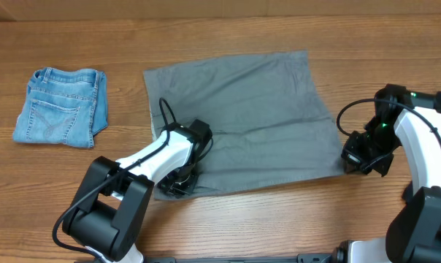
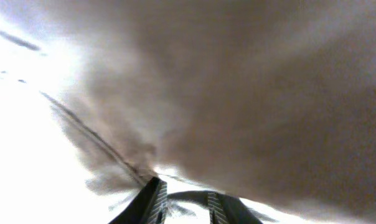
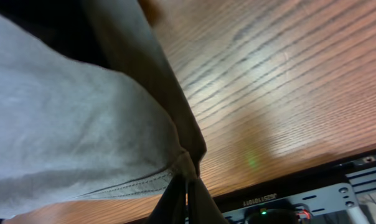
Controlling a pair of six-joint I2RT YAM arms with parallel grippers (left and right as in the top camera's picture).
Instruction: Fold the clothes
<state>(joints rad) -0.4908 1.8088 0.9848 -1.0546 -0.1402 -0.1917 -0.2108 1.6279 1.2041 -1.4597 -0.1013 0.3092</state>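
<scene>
Mid-frame overhead, the grey shorts (image 1: 242, 109) lie flat. Their lower-right corner's pinched in the right gripper (image 1: 350, 158), jaws closed on it. The left gripper (image 1: 175, 181) sits at lower-left; can't tell if it grips. Fold's just starting, I'd guess, and next needs both corners lifted evenly.

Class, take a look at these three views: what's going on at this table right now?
Two robot arms are working on a large grey cloth pair of shorts spread flat on the wooden table. The right gripper is shut on its near right corner. The left gripper sits at its near left corner; whether it grips is unclear. A folded pair of light-blue denim shorts lies apart, to the left.
</scene>
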